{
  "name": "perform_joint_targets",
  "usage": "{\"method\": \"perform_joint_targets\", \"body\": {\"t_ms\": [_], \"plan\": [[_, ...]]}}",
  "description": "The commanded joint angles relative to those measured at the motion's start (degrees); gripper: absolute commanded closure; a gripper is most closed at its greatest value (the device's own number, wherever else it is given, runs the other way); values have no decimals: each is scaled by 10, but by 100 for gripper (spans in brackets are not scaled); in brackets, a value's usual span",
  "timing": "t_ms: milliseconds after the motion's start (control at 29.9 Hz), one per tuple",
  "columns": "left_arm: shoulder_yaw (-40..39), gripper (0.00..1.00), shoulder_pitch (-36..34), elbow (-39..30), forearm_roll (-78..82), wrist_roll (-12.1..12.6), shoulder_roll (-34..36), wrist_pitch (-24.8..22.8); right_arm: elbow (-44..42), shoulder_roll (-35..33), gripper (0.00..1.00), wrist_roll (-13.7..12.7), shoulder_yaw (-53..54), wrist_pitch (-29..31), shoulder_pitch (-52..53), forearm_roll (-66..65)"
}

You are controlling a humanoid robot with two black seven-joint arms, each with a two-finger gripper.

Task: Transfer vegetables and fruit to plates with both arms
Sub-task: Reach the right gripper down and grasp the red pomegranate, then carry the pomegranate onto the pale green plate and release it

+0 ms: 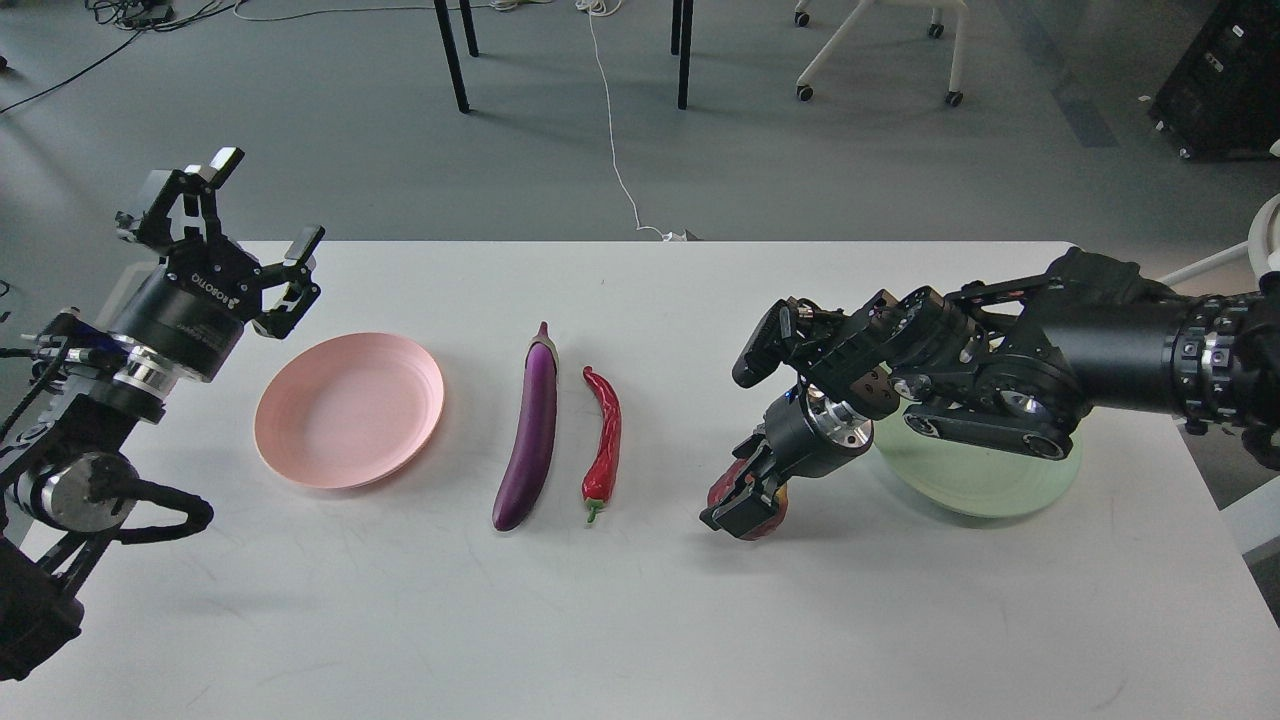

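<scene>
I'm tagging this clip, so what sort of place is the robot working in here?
Probably a robotics lab or office workspace, not a kitchen. A plain white table stands on a grey floor, a loose cable trails across that floor, and a wheeled office chair base sits behind the table.
</scene>
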Motion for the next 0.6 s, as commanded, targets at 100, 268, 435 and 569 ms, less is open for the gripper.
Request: {"method": "perform_joint_targets", "body": {"t_ms": [100,268,435,569], "plan": [[0,2,0,0,0,0,1,0,1,-8,58,0,-1,1,7,0],[0,2,1,0,-1,0,7,0,12,-46,59,0,1,1,50,-2],[0,2,1,-1,-1,0,9,0,16,-115,59,0,-2,1,104,-17],[3,2,1,-3,-1,0,8,0,18,-177,59,0,-4,1,108,-82]]}}
